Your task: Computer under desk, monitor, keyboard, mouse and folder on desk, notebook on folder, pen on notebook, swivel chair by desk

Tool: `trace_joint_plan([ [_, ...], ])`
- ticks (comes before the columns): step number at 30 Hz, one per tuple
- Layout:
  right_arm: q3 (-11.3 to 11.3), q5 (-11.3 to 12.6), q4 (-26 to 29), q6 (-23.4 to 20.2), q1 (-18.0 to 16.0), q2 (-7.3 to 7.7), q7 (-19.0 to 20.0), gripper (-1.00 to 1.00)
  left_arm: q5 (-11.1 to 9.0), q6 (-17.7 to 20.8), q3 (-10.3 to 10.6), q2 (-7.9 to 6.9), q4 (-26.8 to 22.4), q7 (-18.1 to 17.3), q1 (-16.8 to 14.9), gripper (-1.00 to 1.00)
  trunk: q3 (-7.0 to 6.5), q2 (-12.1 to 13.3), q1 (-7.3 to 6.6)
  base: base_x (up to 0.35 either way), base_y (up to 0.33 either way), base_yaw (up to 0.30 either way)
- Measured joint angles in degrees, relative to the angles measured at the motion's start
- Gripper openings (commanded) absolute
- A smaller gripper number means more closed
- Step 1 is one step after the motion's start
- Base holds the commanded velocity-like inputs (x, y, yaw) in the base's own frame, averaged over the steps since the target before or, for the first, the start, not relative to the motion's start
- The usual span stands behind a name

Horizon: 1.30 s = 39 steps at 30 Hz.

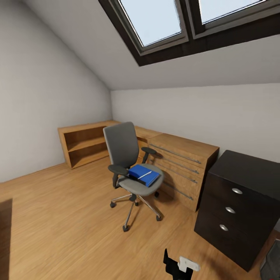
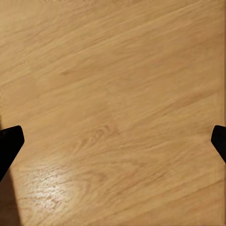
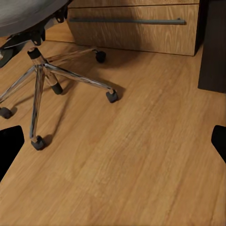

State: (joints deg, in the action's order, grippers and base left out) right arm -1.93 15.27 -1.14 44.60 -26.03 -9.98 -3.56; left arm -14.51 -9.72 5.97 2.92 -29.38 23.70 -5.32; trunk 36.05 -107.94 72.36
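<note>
Centrally, grey upholstered swivel chair (image 1: 130,165) on chrome five-star base, standing on wooden plank floor (image 1: 58,217). Bright blue flat folder (image 1: 144,174) lies on seat, long axis running diagonally toward the front armrest; thin white pen (image 1: 144,175) on top, across that axis. Wooden cabinet with bar handles (image 1: 182,167) just behind chair; glossy black desk with silver knobs (image 1: 237,202) beside it. Left hand (image 2: 113,136) over bare floor, fingers wide. Right hand (image 3: 113,141) spread wide, low, facing chair base.
</note>
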Motion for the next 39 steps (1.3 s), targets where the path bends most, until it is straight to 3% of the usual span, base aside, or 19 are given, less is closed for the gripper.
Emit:
trace_joint_plan([
  [8,0.0,0.0,0.0,0.0,0.0,0.00,0.0,1.00,0.0,0.0,0.0,0.03,0.2,0.0,0.0,1.00,-1.37,3.2,-1.76,0.000,0.000,-0.028],
  [39,-0.1,0.3,0.0,-0.2,0.0,0.01,0.0,1.00,0.1,-0.2,0.3,0.20,1.6,0.0,0.0,1.00,0.81,3.2,-1.76,0.000,0.000,-0.178],
])
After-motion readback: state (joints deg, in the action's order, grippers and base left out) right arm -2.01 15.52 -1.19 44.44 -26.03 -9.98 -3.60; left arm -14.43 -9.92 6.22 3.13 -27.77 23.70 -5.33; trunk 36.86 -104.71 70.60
